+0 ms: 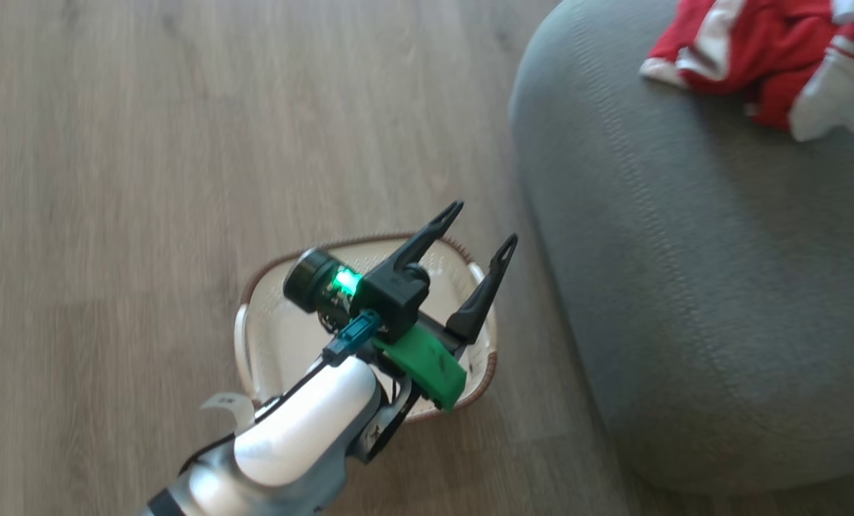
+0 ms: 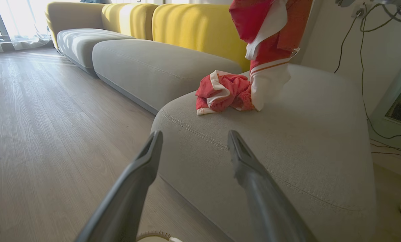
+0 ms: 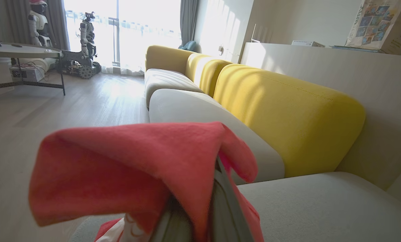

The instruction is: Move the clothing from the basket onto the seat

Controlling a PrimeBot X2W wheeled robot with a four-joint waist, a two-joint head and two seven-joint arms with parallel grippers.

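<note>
My left gripper hangs open above the cream basket, which stands on the floor beside the grey seat. The part of the basket's inside that shows is bare. In the left wrist view the open fingers point at the seat. One red and white piece of clothing lies crumpled on it. A second garment hangs from above, its white end touching the cushion. In the right wrist view my right gripper is shut on this red garment, which drapes over the fingers.
Wooden floor spreads left of the basket. Yellow backrests and further grey cushions continue the sofa. Cables run along the wall to the seat's right. A table and another robot stand far off by the window.
</note>
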